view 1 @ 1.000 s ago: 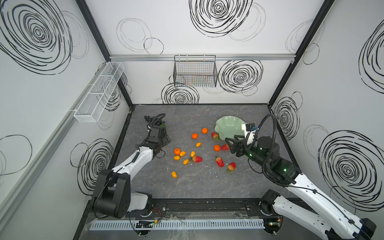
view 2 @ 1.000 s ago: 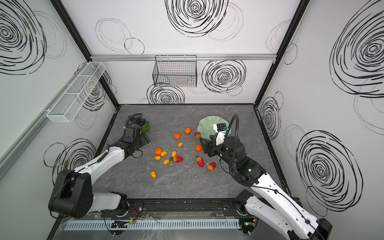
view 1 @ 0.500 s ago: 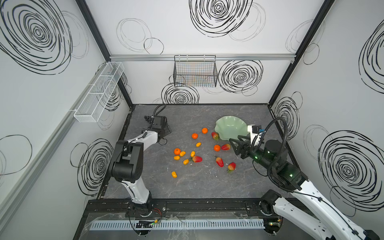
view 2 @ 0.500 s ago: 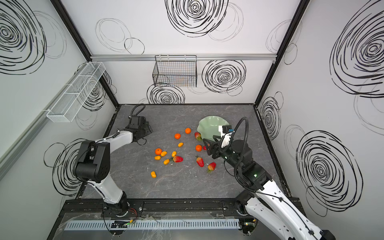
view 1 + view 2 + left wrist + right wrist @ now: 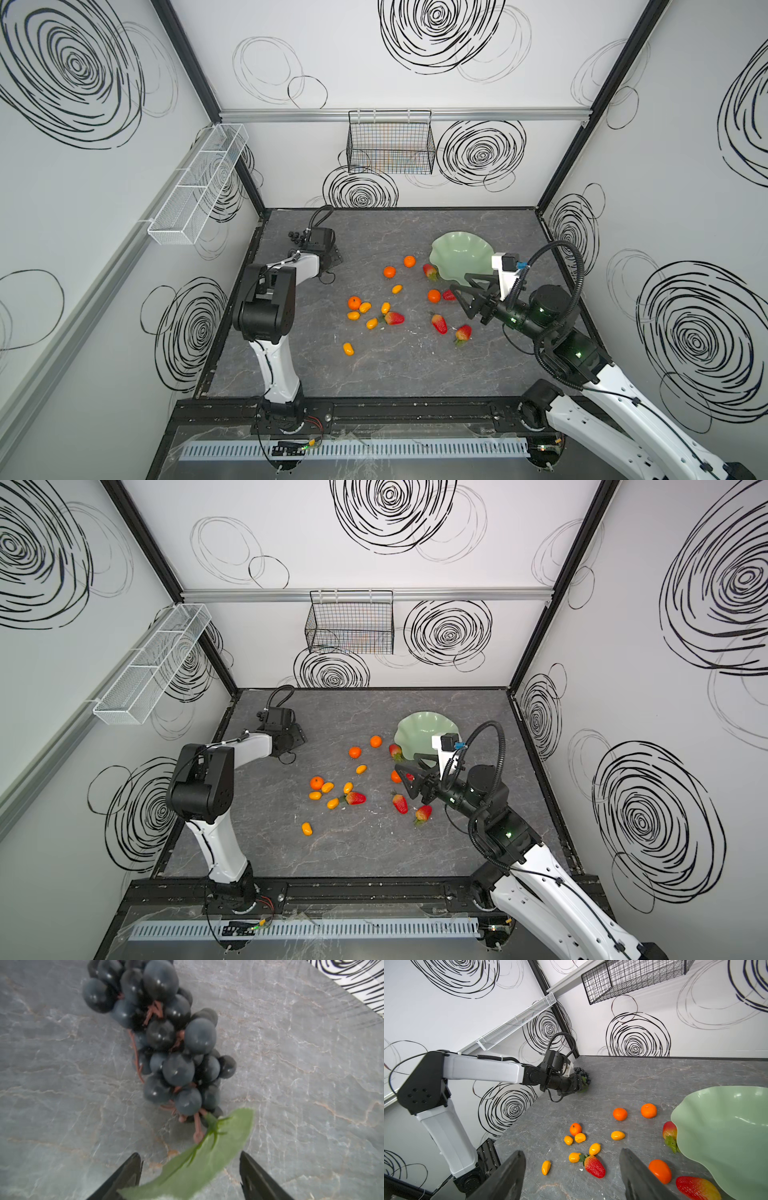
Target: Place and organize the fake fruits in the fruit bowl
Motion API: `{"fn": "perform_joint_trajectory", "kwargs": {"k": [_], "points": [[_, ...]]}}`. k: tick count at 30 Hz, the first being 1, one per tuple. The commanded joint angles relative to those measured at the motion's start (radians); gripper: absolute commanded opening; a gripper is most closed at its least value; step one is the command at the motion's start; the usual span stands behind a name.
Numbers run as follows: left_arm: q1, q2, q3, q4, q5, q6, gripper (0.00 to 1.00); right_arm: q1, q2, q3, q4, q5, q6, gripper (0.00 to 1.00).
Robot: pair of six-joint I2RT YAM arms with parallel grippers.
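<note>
Though near fruit bowl point(image 5: 462, 248), fruits point(image 5: 434, 296) outside.

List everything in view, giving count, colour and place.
fruit bowl: one, mint green, table's far right, no fruit seen inside
tangerines: four, orange, scattered mid-table
kumquats: six, yellow-orange, mostly left of centre
strawberries: five, red, centre and near the bowl
grape bunch: one, dark with green leaf, table's far left corner
wire basket: one, black, back wall
mesh tray: one, white, left wall
table: one, grey marble
left pincer: open, astride the grape leaf
right pincer: open, beside the bowl, holding nothing
</note>
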Motion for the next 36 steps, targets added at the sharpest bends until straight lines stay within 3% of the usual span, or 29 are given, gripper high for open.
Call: {"fn": "perform_joint_trajectory", "kwargs": {"k": [1,6,12,17,27,34,36], "points": [[0.018,0.025,0.041,-0.005,-0.002,0.017,0.76,-0.006,0.016,-0.008,0.054,-0.041,0.010,0.82],[0.019,0.065,0.090,-0.035,-0.010,0.037,0.65,-0.006,0.034,-0.002,0.050,-0.062,0.007,0.94],[0.029,0.097,0.108,-0.051,-0.017,0.032,0.56,-0.006,0.032,-0.001,0.038,-0.059,0.005,0.94],[0.032,0.108,0.122,-0.059,-0.017,0.031,0.41,-0.006,0.033,0.009,0.025,-0.053,-0.003,0.94],[0.022,0.070,0.083,-0.055,-0.004,0.035,0.21,-0.006,0.045,0.005,0.030,-0.050,0.002,0.94],[0.010,0.055,0.069,-0.064,0.006,0.038,0.14,-0.006,0.042,-0.001,0.024,-0.040,0.002,0.94],[0.002,0.052,0.063,-0.071,-0.002,0.038,0.07,-0.006,0.041,-0.002,0.018,-0.038,0.006,0.94]]}}
